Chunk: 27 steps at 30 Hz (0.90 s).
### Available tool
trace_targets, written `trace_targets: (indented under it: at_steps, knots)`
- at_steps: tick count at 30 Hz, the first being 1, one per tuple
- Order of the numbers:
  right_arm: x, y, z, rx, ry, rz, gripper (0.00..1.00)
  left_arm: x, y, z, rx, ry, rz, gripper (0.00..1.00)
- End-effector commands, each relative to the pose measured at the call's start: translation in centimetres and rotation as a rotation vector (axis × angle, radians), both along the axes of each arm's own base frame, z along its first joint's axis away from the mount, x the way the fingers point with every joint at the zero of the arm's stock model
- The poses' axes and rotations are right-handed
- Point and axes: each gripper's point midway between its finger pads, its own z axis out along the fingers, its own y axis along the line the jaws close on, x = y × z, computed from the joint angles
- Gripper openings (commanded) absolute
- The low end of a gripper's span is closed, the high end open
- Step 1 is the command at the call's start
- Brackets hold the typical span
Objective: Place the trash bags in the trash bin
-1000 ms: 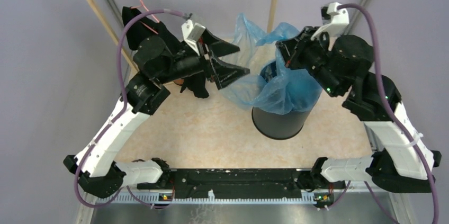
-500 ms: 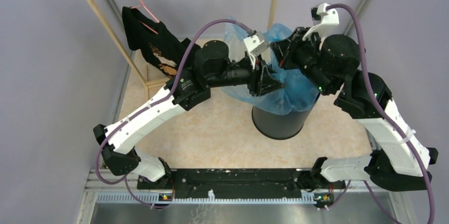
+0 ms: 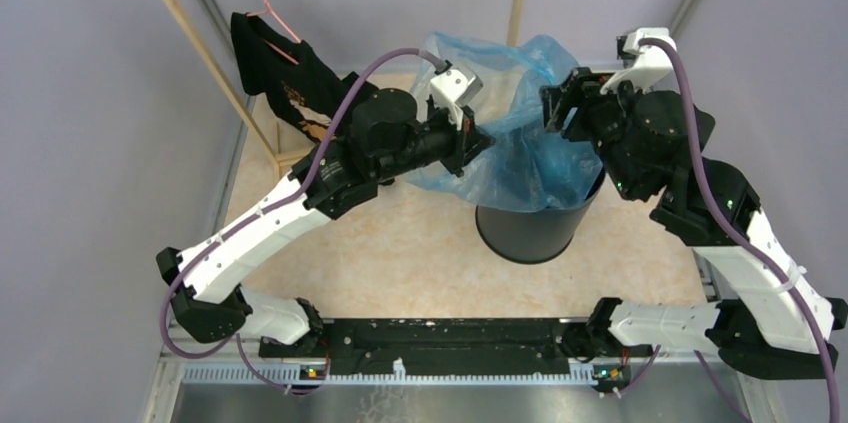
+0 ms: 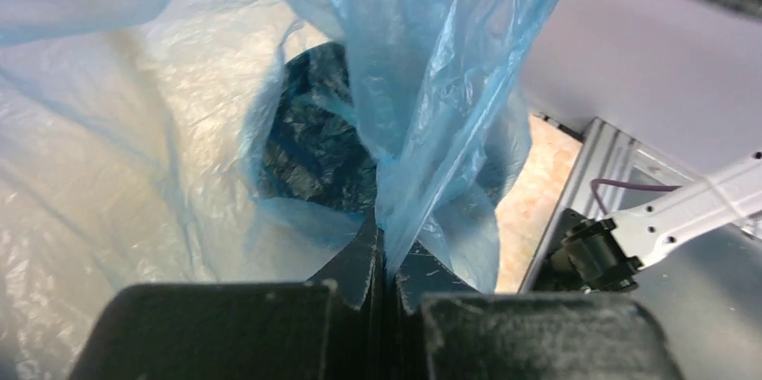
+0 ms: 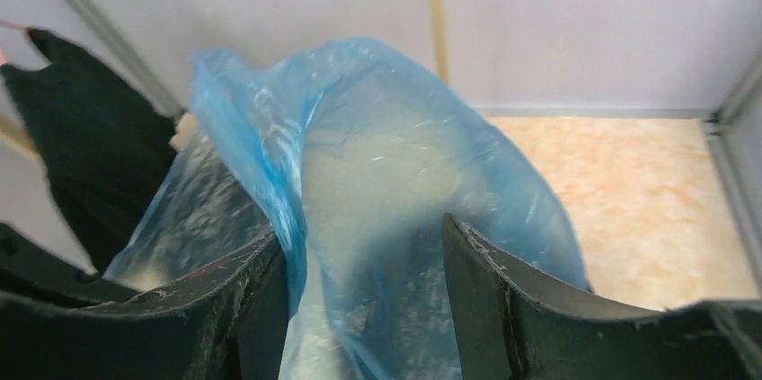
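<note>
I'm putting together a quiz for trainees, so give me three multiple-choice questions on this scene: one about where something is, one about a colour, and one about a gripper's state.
1. Where does the black shirt hang? A in a drawer; B on the wooden rack, far left; C on a chair.
2. What colour is the trash bag? A yellow; B red; C light blue.
3. How is the left gripper? A shut on the trash bag; B wide open; C shut on a cup.
Answers: 1 B, the top view shows it hanging from the rack; 2 C, blue in every view; 3 A, the left wrist view shows closed jaws pinching the plastic.
</note>
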Motion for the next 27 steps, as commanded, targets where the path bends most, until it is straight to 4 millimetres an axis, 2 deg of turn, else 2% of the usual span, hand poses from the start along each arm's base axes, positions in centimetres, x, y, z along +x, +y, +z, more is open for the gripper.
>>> trace_targets:
  at_steps: [1, 4, 10, 12, 14, 16, 19, 22, 27]
  knots:
    - [1.0, -3.7, 0.5, -0.117, -0.047, -0.193, 0.59, 1.2, 2.0, -0.5, 0.048, -0.045, 0.098, 0.00]
    - [1.7, -3.7, -0.2, -0.173, -0.031, -0.234, 0.63, 1.7, 2.6, -0.5, 0.048, -0.056, 0.140, 0.00]
    - [1.5, -1.5, -0.5, -0.132, -0.035, -0.116, 0.86, 4.0, 4.4, -1.0, 0.069, -0.065, 0.307, 0.00]
    - [0.4, 0.7, 0.3, -0.046, -0.049, 0.033, 0.94, 4.3, 4.6, -1.3, 0.077, -0.062, 0.323, 0.00]
    - [-1.8, 3.8, 2.1, 0.079, -0.100, 0.258, 0.95, 4.4, 4.6, -1.7, 0.093, -0.058, 0.322, 0.00]
    - [-3.3, 5.2, 3.4, 0.154, -0.134, 0.374, 0.96, 4.5, 4.5, -2.0, 0.108, -0.054, 0.321, 0.00]
    - [-2.3, 4.2, 3.4, 0.132, -0.125, 0.292, 0.95, 4.4, 4.6, -2.2, 0.112, -0.047, 0.318, 0.00]
    - [-0.1, 1.1, 2.4, 0.060, -0.111, 0.072, 0.95, 4.2, 5.1, -2.3, 0.107, -0.040, 0.327, 0.00]
    - [1.4, -4.1, 1.7, -0.022, -0.121, -0.162, 0.95, 3.7, 6.0, -2.3, 0.110, -0.024, 0.338, 0.00]
